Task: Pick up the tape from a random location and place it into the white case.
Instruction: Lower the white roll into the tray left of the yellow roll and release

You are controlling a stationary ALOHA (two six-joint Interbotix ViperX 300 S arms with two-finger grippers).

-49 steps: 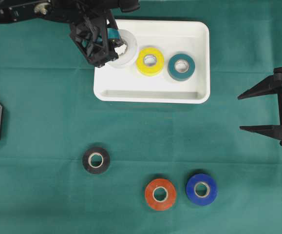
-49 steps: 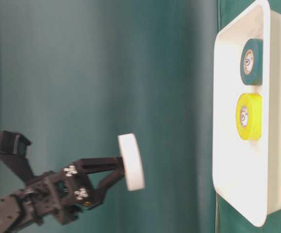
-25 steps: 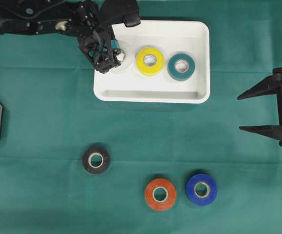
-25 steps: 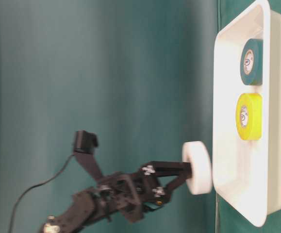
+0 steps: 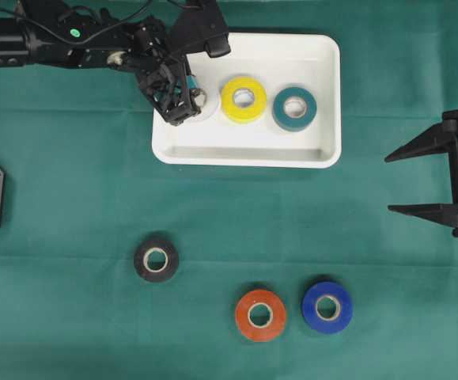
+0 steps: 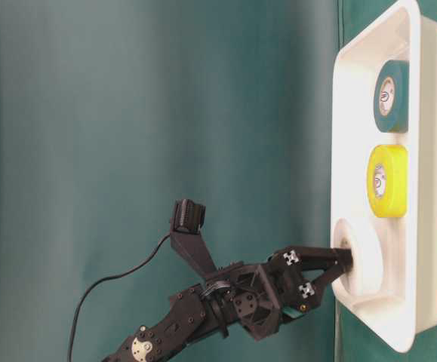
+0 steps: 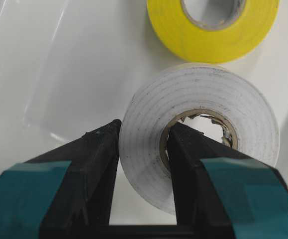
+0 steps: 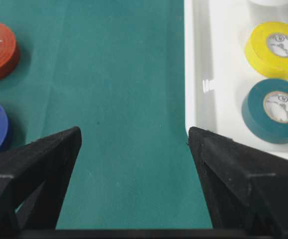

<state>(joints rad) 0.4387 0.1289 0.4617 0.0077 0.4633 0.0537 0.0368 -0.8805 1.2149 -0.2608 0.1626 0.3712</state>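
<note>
A: How are the left fingers (image 7: 99, 164) seen?

B: They are clamped on the wall of the white tape (image 7: 203, 134), one finger outside the roll and one inside its core.

A: And where is the roll found?

B: It is held a little above the floor of the white case (image 5: 323, 154), at its left end, just left of the yellow tape (image 5: 243, 99); its hole axis is upright. Lowering it, then release, is judged the coming move, with the fingers drawn straight up.

A: The right fingers (image 5: 430, 180)?

B: They are spread wide, nothing held, well apart on the right above the tabletop (image 5: 70, 198).

Lab bench, green cloth (image 5: 70, 198)
</note>
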